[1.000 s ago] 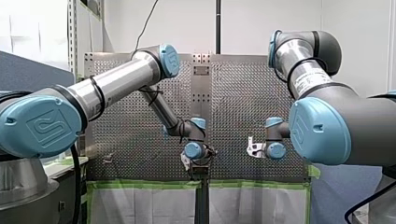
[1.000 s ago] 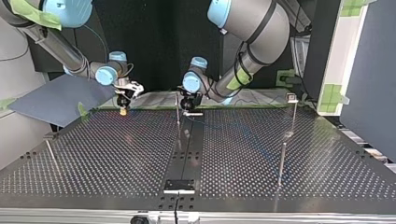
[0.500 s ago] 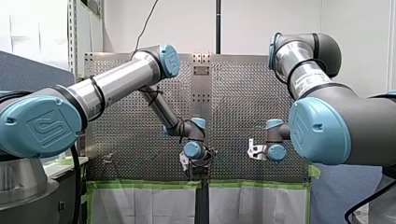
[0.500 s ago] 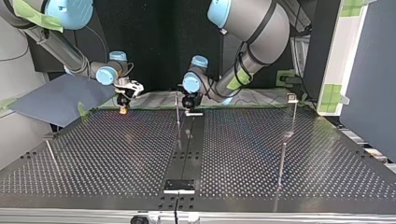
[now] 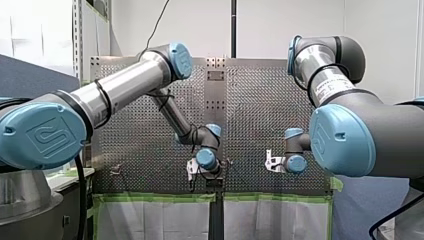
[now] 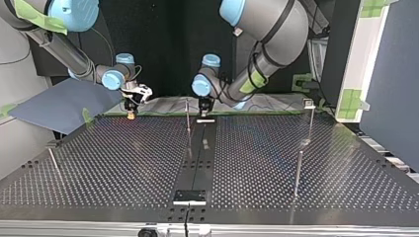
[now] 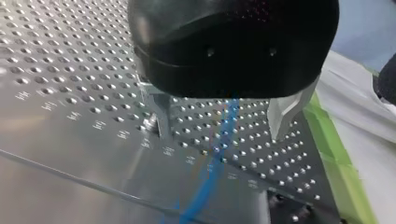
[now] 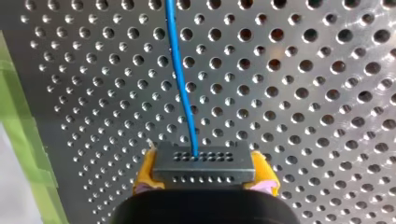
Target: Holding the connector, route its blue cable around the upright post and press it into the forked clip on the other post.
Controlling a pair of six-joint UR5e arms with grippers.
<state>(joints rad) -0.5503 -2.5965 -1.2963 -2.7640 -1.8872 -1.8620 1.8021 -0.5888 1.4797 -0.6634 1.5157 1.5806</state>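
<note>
My right gripper (image 8: 203, 179) is shut on the grey connector (image 8: 203, 165), held between its yellow pads (image 8: 144, 175). The blue cable (image 8: 181, 79) leaves the connector and runs ahead over the perforated table. In the left wrist view my left gripper (image 7: 222, 123) is open, its metal fingers (image 7: 159, 114) standing apart over the blue cable (image 7: 217, 154) without touching it. In the top view my right gripper (image 6: 131, 109) hovers at the far left, and my left gripper (image 6: 204, 111) sits beside the thin upright post (image 6: 188, 117). The forked clip (image 6: 309, 103) tops a post at the far right.
Another post (image 6: 298, 170) stands at the top view's near right and a slanted rod (image 6: 54, 163) at its near left. A black plate (image 6: 189, 195) sits at the near centre. Green tape (image 5: 150, 198) lines the table's edge by the arms.
My left gripper has opened and let go of the cable. Its wrist has turned and lifted a little beside the upright post. My right gripper has held still with the connector.
</note>
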